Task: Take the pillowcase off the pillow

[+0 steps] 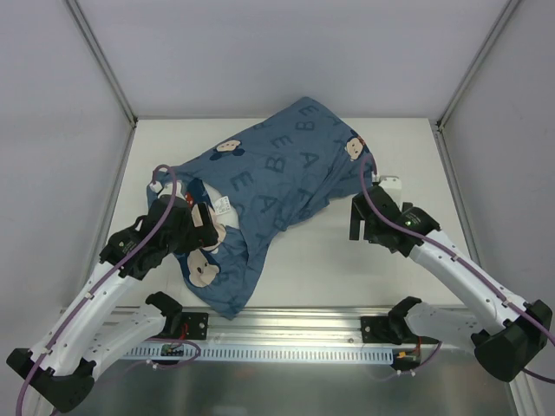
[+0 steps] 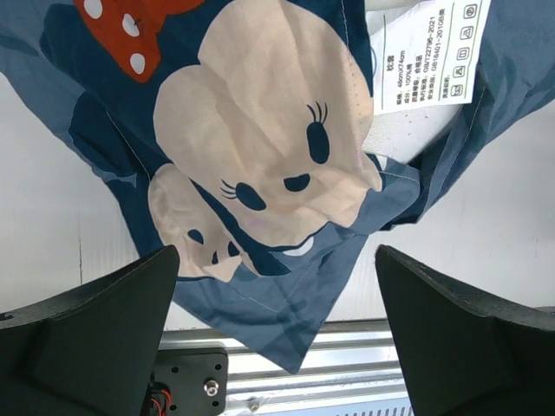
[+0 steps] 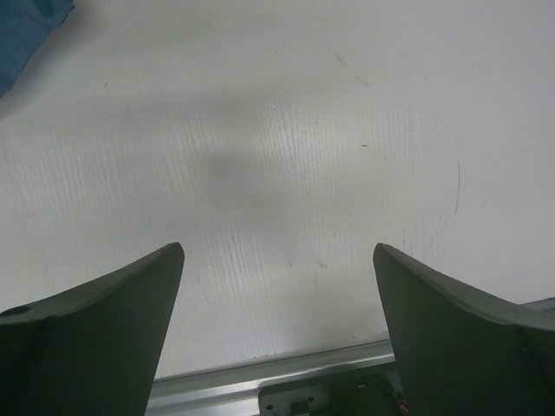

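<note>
The blue pillowcase [image 1: 277,173], printed with letters and cartoon mouse faces, lies crumpled from the back right of the table to the front left. Its white label [image 1: 223,205] faces up. The pillow is hidden, apart from a strip of white fabric [image 2: 395,134] under the label [image 2: 425,52] in the left wrist view. My left gripper [image 1: 205,224] is open above the pillowcase's near end. A large mouse face [image 2: 260,147] and a hanging corner lie under its spread jaws [image 2: 276,253]. My right gripper [image 1: 355,218] is open and empty just right of the pillowcase, over bare table [image 3: 277,247].
A metal rail [image 1: 286,325] runs along the table's front edge, under the pillowcase's hanging corner [image 2: 303,347]. Grey enclosure walls and metal posts [image 1: 100,61] close in the back and sides. White table top [image 1: 321,260] shows between the two arms.
</note>
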### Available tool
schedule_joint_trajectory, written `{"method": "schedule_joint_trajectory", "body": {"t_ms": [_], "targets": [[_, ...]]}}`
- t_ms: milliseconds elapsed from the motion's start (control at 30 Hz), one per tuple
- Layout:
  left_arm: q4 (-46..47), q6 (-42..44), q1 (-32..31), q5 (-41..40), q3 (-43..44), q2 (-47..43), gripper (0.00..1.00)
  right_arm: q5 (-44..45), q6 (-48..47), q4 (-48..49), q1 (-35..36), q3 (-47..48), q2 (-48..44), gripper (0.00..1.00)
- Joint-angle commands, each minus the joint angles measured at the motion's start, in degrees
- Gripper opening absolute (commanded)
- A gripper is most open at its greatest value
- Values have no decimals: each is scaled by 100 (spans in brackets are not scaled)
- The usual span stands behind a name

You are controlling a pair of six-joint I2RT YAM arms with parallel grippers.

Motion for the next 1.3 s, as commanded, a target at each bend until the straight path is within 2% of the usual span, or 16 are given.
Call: {"method": "schedule_joint_trajectory", "body": {"t_ms": [0, 367, 467, 500, 600, 700, 800, 867, 967, 1033, 1100, 1133, 1200, 1233, 1267], "targets": [[-104, 9, 9, -124, 215, 2, 99, 0, 1, 75, 21, 22, -76, 96], [-96, -79, 27, -195, 277, 142, 99, -185, -51, 313, 21, -303, -464, 96], [9, 287, 9, 401, 303, 256, 99, -237, -78, 295, 21, -312, -428, 96], [36, 403, -43, 830, 303, 326, 98, -255, -78, 330, 12, -321, -411, 96], [19, 379, -718, 878, 338, 756, 95, -351, -95, 514, 21, -391, -402, 96], [124, -52, -1473, 676, 373, 889, 95, -466, -78, 655, 30, -409, -393, 96], [115, -237, -2089, 212, 566, 1240, 96, -545, -34, 716, 47, -444, -384, 96], [98, -298, -2126, 18, 637, 1302, 96, -615, -25, 725, 65, -453, -367, 96], [63, -352, -2109, -631, 847, 1092, 87, -546, 36, 638, 117, -427, -367, 96], [45, -316, -2004, -1001, 1102, 908, 82, -519, 72, 620, 135, -444, -437, 96], [1, -246, -1689, -1038, 1304, 767, 77, -553, 54, 655, 135, -470, -499, 96], [-43, -203, -1078, -977, 1357, 740, 77, -580, 46, 690, 135, -470, -534, 96], [-122, -185, -302, -609, 1419, 696, 83, -738, -16, 760, 144, -453, -543, 96], [-122, -167, 337, -477, 1437, 714, 83, -825, -42, 822, 170, -418, -508, 96], [-122, -158, 587, -241, 1454, 792, 84, -878, -51, 840, 188, -366, -464, 96]]}}
